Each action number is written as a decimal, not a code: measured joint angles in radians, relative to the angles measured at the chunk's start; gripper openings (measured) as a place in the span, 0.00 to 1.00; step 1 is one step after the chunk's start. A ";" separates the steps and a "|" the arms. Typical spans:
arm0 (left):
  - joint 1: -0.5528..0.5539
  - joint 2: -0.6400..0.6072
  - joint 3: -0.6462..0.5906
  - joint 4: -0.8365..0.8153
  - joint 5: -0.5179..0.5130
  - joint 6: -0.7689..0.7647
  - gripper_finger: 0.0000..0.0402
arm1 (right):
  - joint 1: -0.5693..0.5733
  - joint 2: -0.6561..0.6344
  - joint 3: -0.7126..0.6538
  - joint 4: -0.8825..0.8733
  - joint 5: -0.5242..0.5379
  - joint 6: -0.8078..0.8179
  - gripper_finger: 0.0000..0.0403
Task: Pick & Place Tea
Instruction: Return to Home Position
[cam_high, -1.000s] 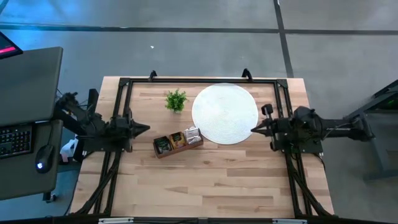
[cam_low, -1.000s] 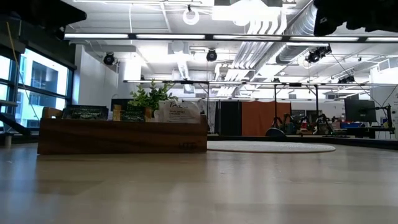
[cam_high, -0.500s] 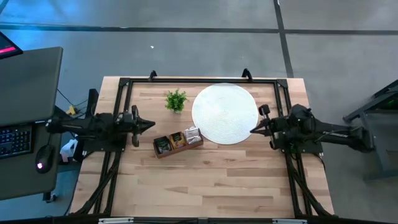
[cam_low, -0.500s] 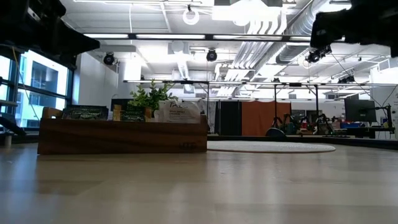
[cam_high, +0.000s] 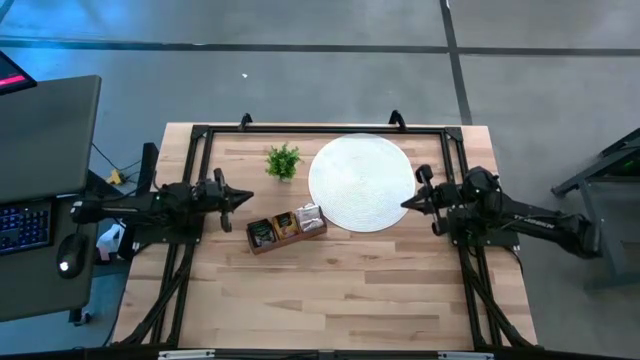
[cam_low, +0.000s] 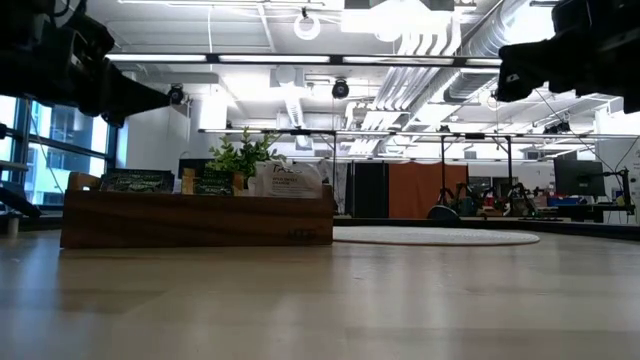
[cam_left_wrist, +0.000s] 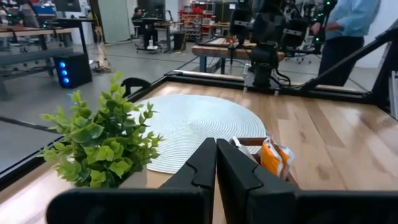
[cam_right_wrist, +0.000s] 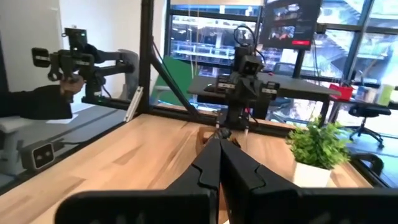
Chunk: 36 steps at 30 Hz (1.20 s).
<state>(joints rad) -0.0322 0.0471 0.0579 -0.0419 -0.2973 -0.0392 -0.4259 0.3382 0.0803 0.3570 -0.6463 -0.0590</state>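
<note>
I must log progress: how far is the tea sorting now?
Done, it seems: tea sachets stand in the wooden tray, and no sachet shows on the white disc or the table. In hand: nothing; left gripper and right gripper are shut, empty, raised beside them. Remaining: probably only parking both grippers.

Tea (cam_low: 285, 180) mostly hidden behind tray (cam_low: 195, 220) wall

The left gripper (cam_high: 248, 197) is held aloft, fingers pressed flat together, tips aimed toward the right gripper (cam_high: 405, 203), which is also raised, its fingers meeting along their length, tips aimed back.
</note>
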 joint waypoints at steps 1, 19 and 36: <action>0.000 0.000 -0.002 0.003 0.001 0.001 0.02 | -0.003 0.000 0.000 -0.001 0.000 0.000 0.00; 0.000 0.004 -0.010 0.003 0.000 0.009 0.02 | -0.008 0.001 0.000 -0.017 0.003 -0.064 0.02; 0.000 0.004 -0.012 -0.002 0.000 0.009 0.02 | -0.008 0.001 0.000 -0.017 0.003 -0.027 0.04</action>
<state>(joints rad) -0.0326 0.0513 0.0463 -0.0437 -0.2977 -0.0304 -0.4335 0.3393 0.0803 0.3405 -0.6430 -0.0864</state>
